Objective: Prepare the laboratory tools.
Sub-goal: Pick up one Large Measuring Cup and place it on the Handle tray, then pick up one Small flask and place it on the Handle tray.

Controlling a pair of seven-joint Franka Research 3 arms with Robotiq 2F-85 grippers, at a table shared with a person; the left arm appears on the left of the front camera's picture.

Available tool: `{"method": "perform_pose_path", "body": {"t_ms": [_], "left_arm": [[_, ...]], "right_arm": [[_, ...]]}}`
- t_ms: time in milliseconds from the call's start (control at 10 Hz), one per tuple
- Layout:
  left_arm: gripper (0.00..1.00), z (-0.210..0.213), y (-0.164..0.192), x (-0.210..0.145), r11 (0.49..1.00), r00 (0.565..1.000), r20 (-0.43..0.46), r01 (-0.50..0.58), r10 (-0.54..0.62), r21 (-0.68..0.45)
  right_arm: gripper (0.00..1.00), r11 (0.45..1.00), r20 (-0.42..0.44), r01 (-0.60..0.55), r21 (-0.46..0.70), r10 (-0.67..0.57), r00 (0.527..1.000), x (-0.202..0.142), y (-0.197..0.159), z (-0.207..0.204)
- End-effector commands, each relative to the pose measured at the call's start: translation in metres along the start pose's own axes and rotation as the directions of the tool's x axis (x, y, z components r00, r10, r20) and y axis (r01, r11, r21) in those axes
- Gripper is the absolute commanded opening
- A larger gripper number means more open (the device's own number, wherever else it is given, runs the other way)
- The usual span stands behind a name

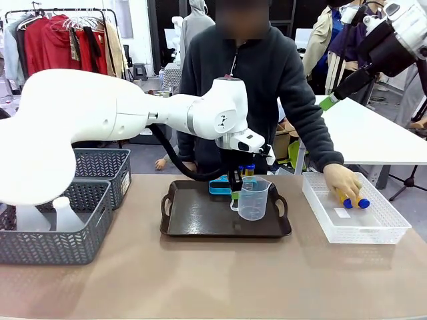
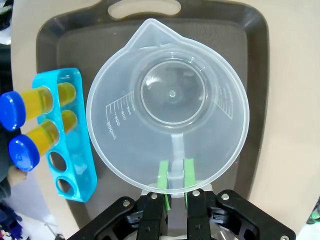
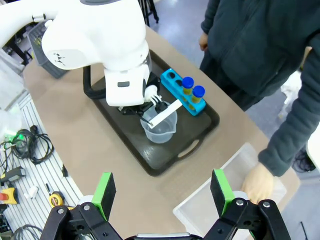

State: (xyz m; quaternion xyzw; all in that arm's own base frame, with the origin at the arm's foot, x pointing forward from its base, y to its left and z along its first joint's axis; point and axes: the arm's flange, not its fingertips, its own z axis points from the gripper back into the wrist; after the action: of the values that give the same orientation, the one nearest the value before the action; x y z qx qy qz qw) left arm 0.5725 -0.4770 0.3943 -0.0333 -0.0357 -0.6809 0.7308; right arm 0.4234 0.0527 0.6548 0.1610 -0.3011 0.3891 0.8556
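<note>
**Beaker on the tray, two of four tubes racked**

Your left pincer (image 2: 176, 175) was closed narrow, its green pads (image 2: 163, 176) nipping the flat handle of the clear measuring beaker (image 2: 167, 102). The beaker stood upright and empty directly under the pincer, on the floor of the dark brown tray (image 2: 255, 60); whether its base rested there fully or hung just above, you could not tell.

Just past the pincer, on the side nearer the person, the small blue rack (image 2: 75, 150) sat on the same tray. Two blue-capped tubes (image 2: 30, 107) of amber liquid filled two holes next to each other, and the other two holes were empty.

Farther out, well to the pincer's right, the person's hand (image 1: 341, 181) lay in a clear bin (image 1: 373, 230) on the bench, over what looked like the remaining tubes (image 1: 357, 201). Well to its left, two white bottles (image 1: 67, 212) stood in a grey mesh basket (image 1: 100, 230).

Your right pincer (image 3: 162, 189) hung high over the bench, spread wide and holding nothing.

By that layout you were roughly halfway: beaker placed or nearly so, two tubes and the bottles left.
</note>
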Motion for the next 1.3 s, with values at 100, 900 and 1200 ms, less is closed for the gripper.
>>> {"method": "perform_pose_path", "body": {"t_ms": [100, 900, 1200], "left_arm": [[0.18, 0.001, 0.009, 0.009, 1.000, 0.999, -0.035, -0.017, 0.017, 0.005], [1.00, 0.035, -0.012, -0.010, 1.000, 1.000, -0.006, -0.017, 0.017, 0.007], [1.00, 0.076, -0.026, -0.037, 0.999, 0.999, 0.012, -0.037, 0.036, 0.039]], "right_arm": [[1.00, 1.000, 0.012, -0.010, 0.010, 0.010, 1.000, 0.001, -0.001, 0.001], [1.00, 1.000, 0.012, -0.010, 0.010, 0.010, 1.000, 0.001, -0.001, 0.001], [1.00, 1.000, 0.012, -0.010, 0.010, 0.010, 1.000, 0.001, -0.001, 0.001]]}}
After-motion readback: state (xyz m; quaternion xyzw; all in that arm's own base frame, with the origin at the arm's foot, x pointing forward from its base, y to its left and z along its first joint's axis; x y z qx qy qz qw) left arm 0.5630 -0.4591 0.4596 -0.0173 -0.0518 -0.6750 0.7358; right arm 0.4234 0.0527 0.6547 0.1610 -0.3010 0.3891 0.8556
